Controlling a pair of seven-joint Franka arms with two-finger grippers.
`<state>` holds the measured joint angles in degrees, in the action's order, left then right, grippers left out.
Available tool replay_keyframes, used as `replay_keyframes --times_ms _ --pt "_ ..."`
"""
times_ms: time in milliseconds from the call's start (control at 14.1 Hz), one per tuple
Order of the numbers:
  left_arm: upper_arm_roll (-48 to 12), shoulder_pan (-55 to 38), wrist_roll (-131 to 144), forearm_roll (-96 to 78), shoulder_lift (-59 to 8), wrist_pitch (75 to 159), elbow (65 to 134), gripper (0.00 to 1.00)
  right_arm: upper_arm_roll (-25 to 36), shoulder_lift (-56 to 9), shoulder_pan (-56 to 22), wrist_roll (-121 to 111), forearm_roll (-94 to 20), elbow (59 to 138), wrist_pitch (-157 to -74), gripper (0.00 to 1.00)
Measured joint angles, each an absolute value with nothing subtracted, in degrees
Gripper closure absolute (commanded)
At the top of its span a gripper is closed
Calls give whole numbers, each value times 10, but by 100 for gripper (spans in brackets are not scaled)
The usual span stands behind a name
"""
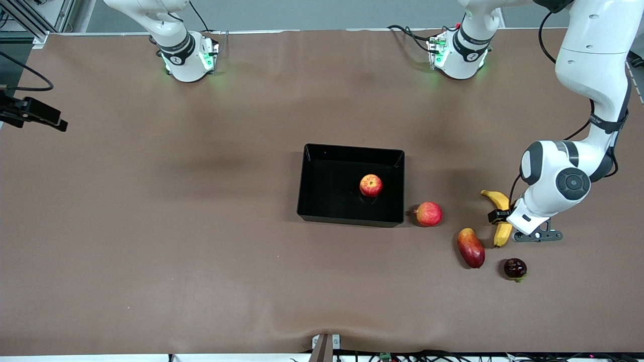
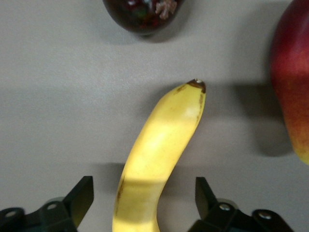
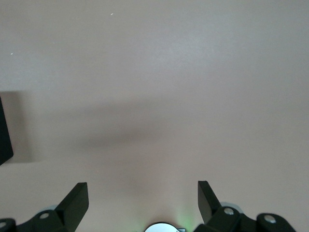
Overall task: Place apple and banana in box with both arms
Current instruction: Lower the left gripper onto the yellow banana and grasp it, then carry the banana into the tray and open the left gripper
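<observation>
Apple already in box; banana on table toward left arm's end (half done). Left claw low, astride banana, open, not yet gripping. Right claw wide open, empty, waiting over bare table.

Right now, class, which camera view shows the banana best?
The left wrist view: the banana fills the frame between the left claw's open fingers. The front view shows it small, partly hidden by that arm. The right wrist view shows none.
</observation>
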<state>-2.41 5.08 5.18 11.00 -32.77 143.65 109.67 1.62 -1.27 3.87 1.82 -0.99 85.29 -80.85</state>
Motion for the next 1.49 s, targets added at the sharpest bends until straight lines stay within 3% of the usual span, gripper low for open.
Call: replay_keyframes --times_ms 71,142,425,638,992,1204,1488 --pt "-24 51 45 110 -328 1434 1097 98 17 -13 41 18 -10 853 -810 0" --pt "-24 51 41 110 -328 1429 1097 100 17 -13 41 18 -10 853 -812 0" --pt "-24 51 39 110 -316 1389 1096 100 17 -13 41 18 -10 853 -812 0" --pt "-38 50 37 111 -271 1329 1092 100 17 -13 41 18 -10 852 -813 0" --pt "-138 44 100 110 -169 1215 1079 100 18 -13 46 18 -9 852 -815 0" --pt "-201 32 205 95 -177 1211 1061 100 18 -13 49 18 -9 852 -815 0" --pt "-222 -59 370 92 -234 1212 1004 100 19 -14 51 18 -9 853 -815 0"
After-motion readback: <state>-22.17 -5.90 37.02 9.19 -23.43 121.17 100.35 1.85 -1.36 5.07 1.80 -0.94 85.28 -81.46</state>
